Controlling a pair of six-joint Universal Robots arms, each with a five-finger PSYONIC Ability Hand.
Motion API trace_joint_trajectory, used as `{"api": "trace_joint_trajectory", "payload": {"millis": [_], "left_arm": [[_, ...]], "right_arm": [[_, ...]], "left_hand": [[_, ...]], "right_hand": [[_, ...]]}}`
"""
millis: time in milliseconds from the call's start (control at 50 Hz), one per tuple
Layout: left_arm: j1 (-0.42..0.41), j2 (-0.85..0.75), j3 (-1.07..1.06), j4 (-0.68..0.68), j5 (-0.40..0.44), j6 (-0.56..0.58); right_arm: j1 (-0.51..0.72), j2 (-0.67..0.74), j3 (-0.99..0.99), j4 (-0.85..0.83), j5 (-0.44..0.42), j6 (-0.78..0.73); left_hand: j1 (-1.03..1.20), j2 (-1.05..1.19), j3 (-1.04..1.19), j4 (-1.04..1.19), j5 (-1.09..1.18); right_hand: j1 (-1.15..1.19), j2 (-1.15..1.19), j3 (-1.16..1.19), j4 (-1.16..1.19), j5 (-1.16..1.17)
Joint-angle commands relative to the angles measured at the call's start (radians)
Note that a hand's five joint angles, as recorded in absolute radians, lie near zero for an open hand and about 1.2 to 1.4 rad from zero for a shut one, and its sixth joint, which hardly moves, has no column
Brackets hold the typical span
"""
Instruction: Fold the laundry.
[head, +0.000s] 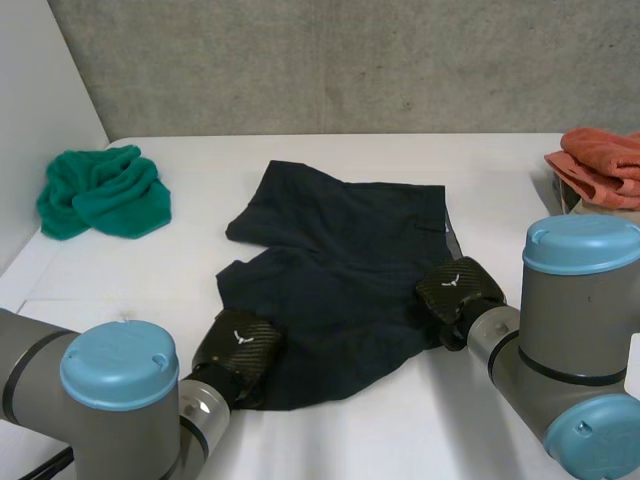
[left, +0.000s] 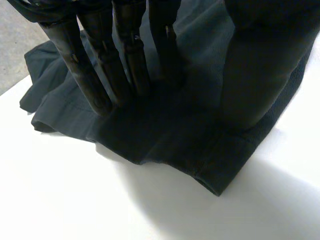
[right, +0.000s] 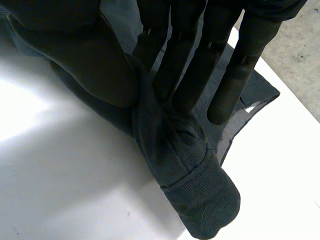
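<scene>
Head view: white table (head: 400, 430), grey wall (head: 350, 60). Shorts (head: 340, 260): L hand (head: 238, 350) fingers (left: 127, 55) flat, R hand (head: 458, 290) pinching.

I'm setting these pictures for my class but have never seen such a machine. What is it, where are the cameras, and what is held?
It is a robot with two arms, each ending in a black hand. One camera looks down from between the arms; one sits on each wrist. On the table lie a dark garment and a green cloth, with an orange cloth at the right edge. The right hand pinches the garment's edge between thumb and fingers; the left hand presses straight fingers on its near corner.
</scene>
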Motion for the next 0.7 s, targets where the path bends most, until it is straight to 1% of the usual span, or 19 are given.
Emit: {"api": "trace_joint_trajectory", "payload": {"millis": [20, 60, 100, 140, 200, 280, 300, 360, 380, 460, 520, 580, 600, 620, 640, 660, 680, 700], "left_arm": [[-0.003, 0.004, -0.003, 0.058, -0.005, 0.001], [-0.008, 0.011, -0.011, 0.081, -0.008, 0.001], [-0.011, 0.057, -0.018, 0.09, -0.013, 0.001], [-0.011, 0.104, -0.031, 0.076, -0.01, 0.008], [-0.012, 0.192, -0.077, 0.012, 0.001, 0.04], [-0.017, 0.29, -0.114, -0.179, 0.004, 0.144], [-0.029, 0.322, -0.121, -0.295, 0.004, 0.187], [-0.06, 0.357, -0.134, -0.429, 0.013, 0.218], [-0.087, 0.385, -0.138, -0.512, 0.025, 0.221], [-0.153, 0.449, -0.131, -0.624, 0.07, 0.218], [-0.155, 0.469, -0.114, -0.599, 0.078, 0.216], [-0.141, 0.445, -0.094, -0.462, 0.07, 0.213], [-0.135, 0.43, -0.091, -0.421, 0.067, 0.213], [-0.123, 0.398, -0.089, -0.349, 0.058, 0.212], [-0.114, 0.381, -0.091, -0.311, 0.052, 0.209], [-0.107, 0.371, -0.092, -0.29, 0.044, 0.205], [-0.103, 0.356, -0.097, -0.26, 0.02, 0.19], [-0.106, 0.35, -0.098, -0.254, 0.006, 0.179]], "right_arm": [[-0.002, -0.002, 0.003, -0.009, 0.005, 0.0], [0.0, -0.006, 0.003, -0.006, 0.011, 0.0], [0.0, -0.023, 0.005, 0.003, 0.015, -0.011], [0.0, -0.055, 0.01, 0.029, 0.016, -0.023], [-0.002, -0.1, 0.028, 0.098, 0.013, -0.061], [-0.003, -0.152, 0.066, 0.25, 0.007, -0.179], [-0.003, -0.178, 0.095, 0.314, 0.005, -0.242], [-0.005, -0.227, 0.161, 0.402, 0.005, -0.335], [-0.005, -0.259, 0.199, 0.445, 0.01, -0.39], [-0.005, -0.315, 0.247, 0.473, 0.001, -0.454], [-0.003, -0.315, 0.25, 0.445, -0.016, -0.44], [-0.003, -0.313, 0.241, 0.39, -0.037, -0.41], [-0.003, -0.3, 0.231, 0.334, -0.05, -0.364], [-0.002, -0.28, 0.221, 0.3, -0.053, -0.332], [-0.002, -0.261, 0.215, 0.275, -0.051, -0.305], [-0.002, -0.211, 0.197, 0.231, -0.044, -0.25], [0.0, -0.186, 0.185, 0.209, -0.038, -0.224], [0.0, -0.166, 0.177, 0.189, -0.033, -0.201]], "left_hand": [[0.637, 0.646, 0.645, 0.645, 0.648], [0.637, 0.646, 0.645, 0.645, 0.648], [0.637, 0.646, 0.645, 0.645, 0.648], [0.637, 0.646, 0.645, 0.645, 0.648], [0.637, 0.646, 0.645, 0.645, 0.648], [0.637, 0.646, 0.645, 0.645, 0.648], [0.637, 0.646, 0.645, 0.645, 0.648], [0.637, 0.646, 0.645, 0.645, 0.648], [0.637, 0.646, 0.645, 0.645, 0.648], [0.637, 0.646, 0.645, 0.645, 0.648], [0.637, 0.646, 0.645, 0.645, 0.648], [0.637, 0.646, 0.645, 0.645, 0.648], [0.637, 0.646, 0.645, 0.645, 0.648], [0.48, 0.489, 0.489, 0.488, 0.491], [0.182, 0.191, 0.191, 0.19, 0.193], [0.017, 0.025, 0.025, 0.024, 0.028], [-0.078, -0.069, -0.07, -0.07, -0.067], [-0.088, -0.079, -0.079, -0.08, -0.077]], "right_hand": [[0.275, 0.215, 0.204, 0.197, 0.209], [0.275, 0.215, 0.204, 0.197, 0.209], [0.275, 0.215, 0.204, 0.197, 0.209], [0.275, 0.215, 0.204, 0.197, 0.209], [0.275, 0.215, 0.204, 0.197, 0.209], [0.275, 0.215, 0.204, 0.197, 0.209], [0.275, 0.215, 0.204, 0.197, 0.209], [0.275, 0.215, 0.204, 0.197, 0.209], [0.275, 0.215, 0.204, 0.197, 0.209], [0.275, 0.215, 0.204, 0.197, 0.209], [0.275, 0.215, 0.204, 0.197, 0.209], [0.275, 0.215, 0.204, 0.197, 0.209], [0.275, 0.215, 0.204, 0.197, 0.209], [0.275, 0.215, 0.204, 0.197, 0.209], [0.275, 0.215, 0.204, 0.197, 0.209], [0.275, 0.215, 0.204, 0.197, 0.209], [0.275, 0.215, 0.204, 0.197, 0.209], [0.275, 0.215, 0.204, 0.197, 0.209]]}}
